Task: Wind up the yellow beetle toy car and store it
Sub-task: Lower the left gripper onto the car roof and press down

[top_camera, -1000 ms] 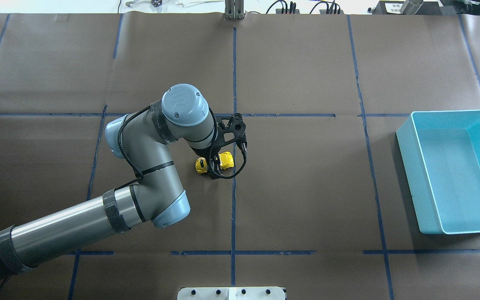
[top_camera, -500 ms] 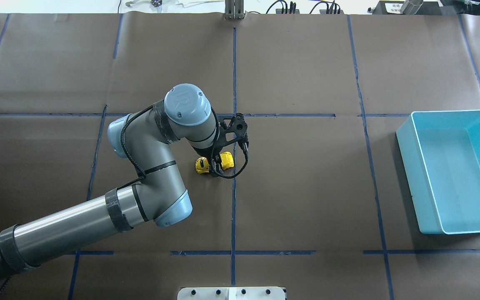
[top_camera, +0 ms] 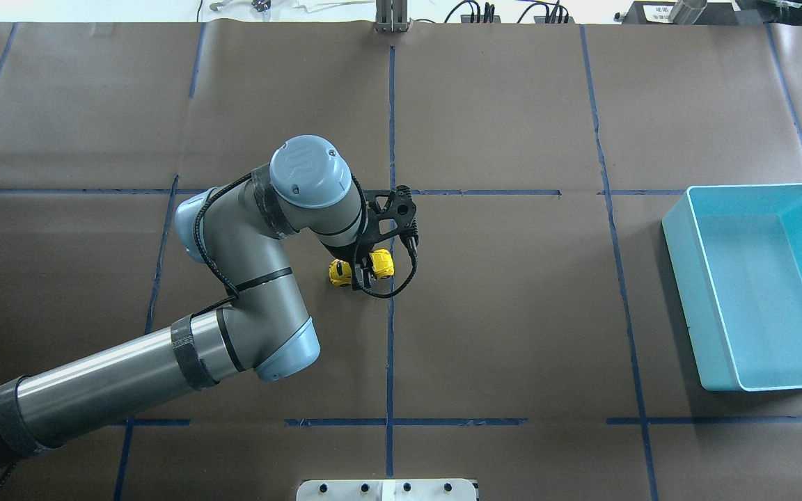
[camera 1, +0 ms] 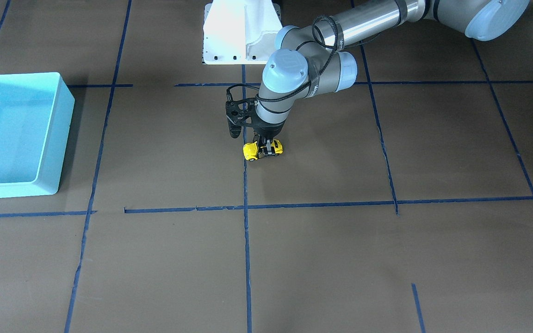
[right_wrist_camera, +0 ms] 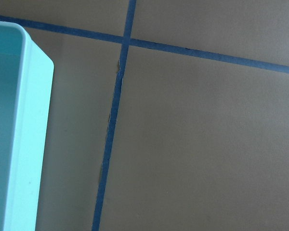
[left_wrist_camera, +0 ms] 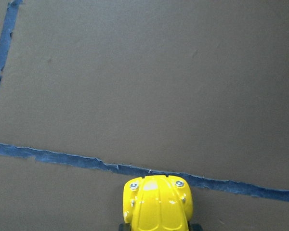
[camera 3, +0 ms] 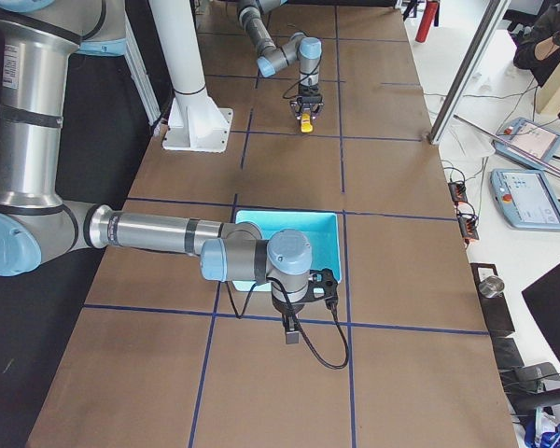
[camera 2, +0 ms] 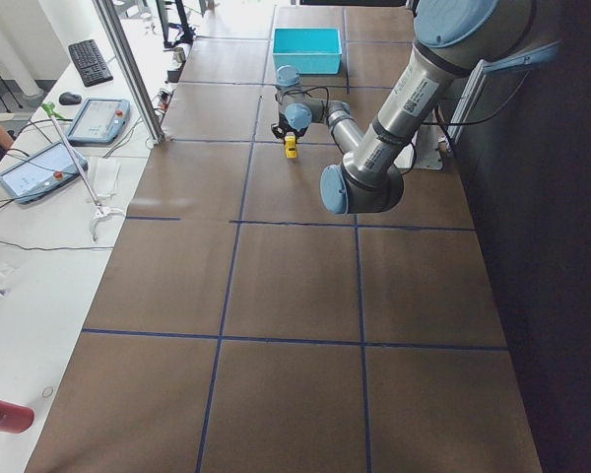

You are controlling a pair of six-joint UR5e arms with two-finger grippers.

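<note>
car: yellow beetle, wheels down on the surface, well apart from the bin, on its left-arm side. in the left wrist view the nose points at a blue tape line.
left jaws: closed across the car's middle, pinching its sides, with nose and tail sticking out either way. left arm comes straight down over it.
why that grip: probably a pull-back toy. a low mid-body hold presses the wheels on the surface, so a drag would load the spring. that's my read, not something seen.
right jaws: hanging just beside the bin, on the side away from the car. only the right side view shows them, so can't tell how far open.
why there: probably waiting next to the bin, out of the left arm's way.
bin: open top, car not in it.
step: wind-up. storing not yet done.
risk: wheels may skid on the paper instead of turning, and the rounded shell could slip in the pinch.
</note>
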